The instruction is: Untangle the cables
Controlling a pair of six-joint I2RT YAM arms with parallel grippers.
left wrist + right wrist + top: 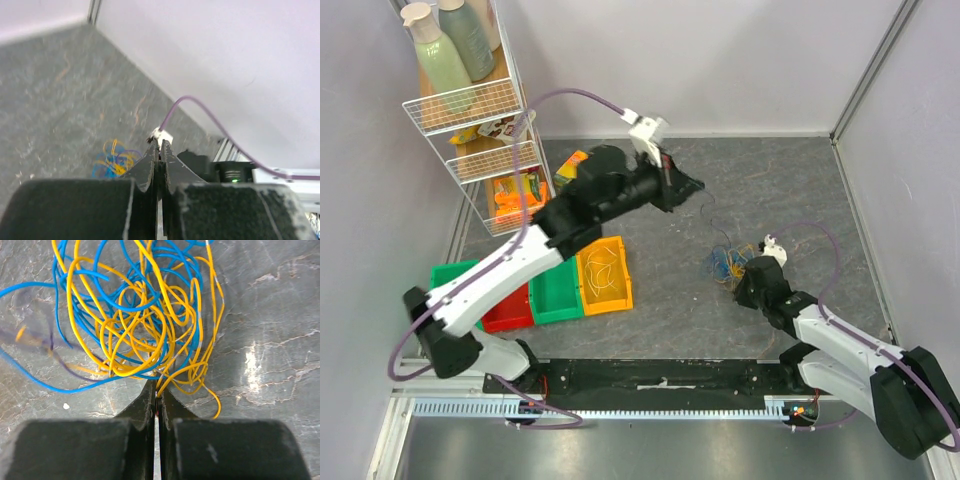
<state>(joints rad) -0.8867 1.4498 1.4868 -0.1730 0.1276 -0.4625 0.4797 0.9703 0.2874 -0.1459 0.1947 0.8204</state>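
Note:
The cables (725, 262) lie as a tangled bunch of yellow and blue wire loops on the grey floor, right of centre. In the right wrist view the cables (140, 320) fill the upper half, and my right gripper (158, 389) is shut on a yellow strand at the bunch's near edge. From above, the right gripper (740, 275) touches the bunch. My left gripper (692, 186) hangs higher, up and to the left of it. Its jaws are shut in the left wrist view, left gripper (159, 145), with a thin purple wire held between them. The cables (114, 161) show blurred below it.
A white wire shelf (470, 100) with bottles and packets stands at the back left. Red (505, 310), green (555, 290) and orange (603, 275) bins sit under the left arm, the orange one holding yellow wires. Walls close in behind and on the right.

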